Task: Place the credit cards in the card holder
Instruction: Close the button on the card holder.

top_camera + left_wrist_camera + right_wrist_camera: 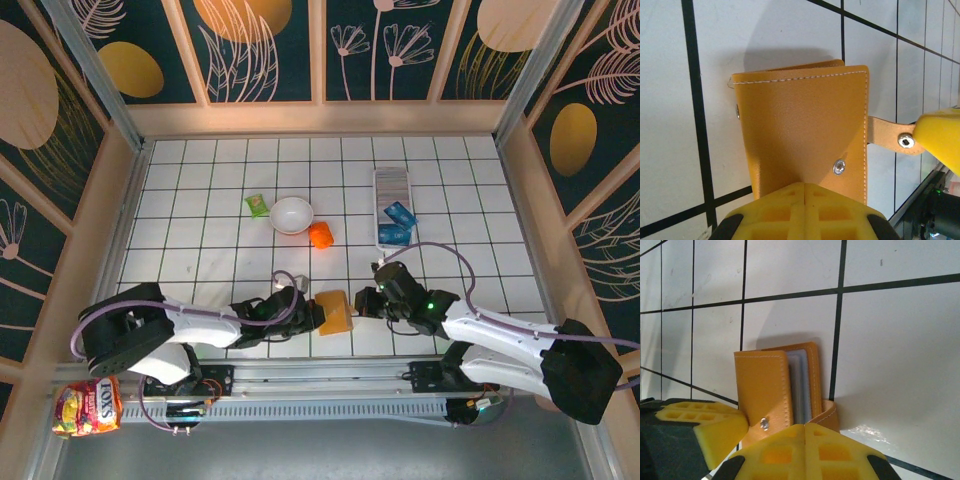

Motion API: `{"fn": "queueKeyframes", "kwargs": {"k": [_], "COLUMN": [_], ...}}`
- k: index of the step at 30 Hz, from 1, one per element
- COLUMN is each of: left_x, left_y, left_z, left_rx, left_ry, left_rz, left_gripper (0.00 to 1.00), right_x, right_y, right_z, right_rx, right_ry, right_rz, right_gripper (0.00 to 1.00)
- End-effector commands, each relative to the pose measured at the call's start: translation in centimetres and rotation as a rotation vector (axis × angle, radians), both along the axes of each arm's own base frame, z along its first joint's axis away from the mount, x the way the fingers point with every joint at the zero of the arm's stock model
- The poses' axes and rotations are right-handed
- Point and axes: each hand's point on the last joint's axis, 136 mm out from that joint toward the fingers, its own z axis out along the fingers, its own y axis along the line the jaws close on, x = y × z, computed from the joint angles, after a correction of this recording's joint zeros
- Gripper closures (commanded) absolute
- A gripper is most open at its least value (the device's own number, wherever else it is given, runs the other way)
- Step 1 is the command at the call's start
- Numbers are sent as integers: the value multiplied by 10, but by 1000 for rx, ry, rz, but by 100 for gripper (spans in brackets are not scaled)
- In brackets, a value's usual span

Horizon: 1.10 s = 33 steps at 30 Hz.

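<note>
Presently, on the white gridded worktop (200, 230), a white tray (391, 185) is seen lying toward the far right corner. The tan card holder is found at the near edge. It is touched by the left fingers (785, 210) and the right fingers (780, 455), both pressed shut; a grip cannot be confirmed. Two blue credit cards (400, 213) are seen at the tray's near end.
</note>
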Motion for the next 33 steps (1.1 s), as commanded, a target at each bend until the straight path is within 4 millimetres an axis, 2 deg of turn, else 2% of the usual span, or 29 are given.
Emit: {"fn": "queueKeyframes", "kwargs": {"k": [1,9,14,27,33], "left_x": [-1,-5,-8,-9,-9], "left_y": [-3,2,5,2,2], "left_z": [-5,-20,-26,-23,-22], "left_rx": [29,86,96,78,77], "left_ry": [11,38,51,49,48], "left_rz": [-6,-9,-4,-9,-6], "left_gripper": [100,100,100,100,100], "right_x": [-2,-6,-10,-6,-8], "right_y": [8,32,46,50,43], "right_z": [6,6,-1,-12,-24], "right_rx": [36,91,81,73,1], "right_ry": [-2,30,53,66,71], "right_rz": [15,75,102,70,56], "right_gripper": [100,100,100,100,100]}}
